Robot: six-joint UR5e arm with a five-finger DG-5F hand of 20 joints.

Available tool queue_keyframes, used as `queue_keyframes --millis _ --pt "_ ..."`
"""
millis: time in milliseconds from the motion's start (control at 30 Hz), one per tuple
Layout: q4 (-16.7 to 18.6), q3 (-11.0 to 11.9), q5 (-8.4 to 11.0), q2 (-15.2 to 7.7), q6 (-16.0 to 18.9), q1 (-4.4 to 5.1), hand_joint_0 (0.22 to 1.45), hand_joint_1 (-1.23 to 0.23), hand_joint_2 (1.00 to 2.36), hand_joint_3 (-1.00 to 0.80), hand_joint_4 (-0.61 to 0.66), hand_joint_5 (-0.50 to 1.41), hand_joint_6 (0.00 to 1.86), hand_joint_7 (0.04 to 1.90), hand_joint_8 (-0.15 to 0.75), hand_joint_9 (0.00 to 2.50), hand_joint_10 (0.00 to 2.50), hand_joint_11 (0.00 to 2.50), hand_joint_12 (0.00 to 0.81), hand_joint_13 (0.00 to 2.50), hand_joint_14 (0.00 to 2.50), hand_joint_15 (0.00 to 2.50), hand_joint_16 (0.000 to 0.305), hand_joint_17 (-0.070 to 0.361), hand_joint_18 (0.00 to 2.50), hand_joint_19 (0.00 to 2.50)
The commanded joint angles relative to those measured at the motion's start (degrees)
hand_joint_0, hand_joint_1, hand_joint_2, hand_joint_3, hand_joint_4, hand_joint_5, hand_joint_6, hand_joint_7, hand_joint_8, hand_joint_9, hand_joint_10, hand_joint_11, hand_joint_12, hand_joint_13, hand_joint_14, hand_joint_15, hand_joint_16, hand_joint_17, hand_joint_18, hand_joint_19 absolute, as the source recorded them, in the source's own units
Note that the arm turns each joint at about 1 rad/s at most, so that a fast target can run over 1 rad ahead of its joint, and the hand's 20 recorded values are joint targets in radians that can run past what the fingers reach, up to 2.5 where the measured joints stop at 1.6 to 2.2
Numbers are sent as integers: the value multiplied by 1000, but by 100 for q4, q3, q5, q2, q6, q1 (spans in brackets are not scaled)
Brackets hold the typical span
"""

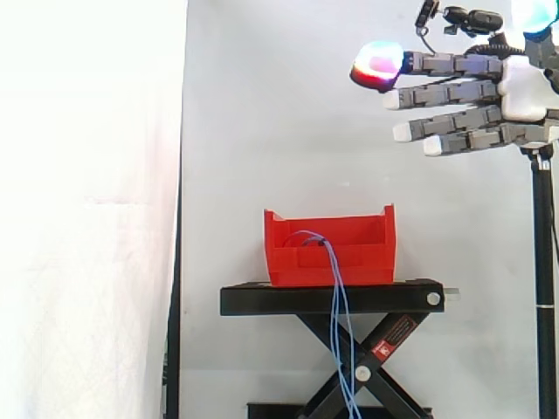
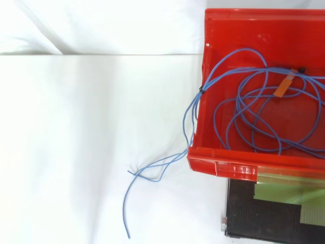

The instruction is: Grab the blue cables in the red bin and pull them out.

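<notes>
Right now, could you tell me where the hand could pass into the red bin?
Free: the air between the hand and the red bin, and the bare strip along the bin's back wall, above the top loop of the blue cables. Crowded: the bin's middle, full of loops, and its left wall, where the cables drape over and hang outside.

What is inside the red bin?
Loose coils of blue cables lie on the bin floor, with an orange tag. Some strands pass over its rim and hang outside. From the side, the bin wall covers the coils.
</notes>
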Motion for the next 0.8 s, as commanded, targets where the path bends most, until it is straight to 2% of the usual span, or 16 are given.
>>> queue_keyframes --millis 0,133,233,400,433,600,767 --pt "95 2 49 -194 -87 71 773 -754 1000 -1000 111 80 5 144 147 0 0 54 322 48 8 258 47 106 45 488" --pt "139 2 49 -352 -95 97 774 -753 1000 -1000 114 85 4 145 147 0 0 56 321 51 8 258 47 105 48 487" --pt "218 99 49 -563 -95 123 773 -753 1000 -1000 114 87 4 143 148 0 2 54 322 55 8 255 47 105 49 489" --pt "104 406 32 -915 -87 132 773 -753 1000 -1000 117 95 4 147 152 0 2 67 322 61 8 265 47 105 49 490" --pt "86 512 23 -1099 -87 150 773 -753 1000 -1000 117 95 4 147 152 1 0 60 322 62 8 258 47 105 50 486" --pt "60 837 -21 -1539 -87 159 773 -753 1000 -1000 119 98 4 146 155 12 2 65 322 65 8 258 47 105 51 486" --pt "-55 837 14 -1539 -271 211 774 -752 1000 -1000 122 104 4 145 157 17 0 66 322 68 8 259 47 105 52 486"
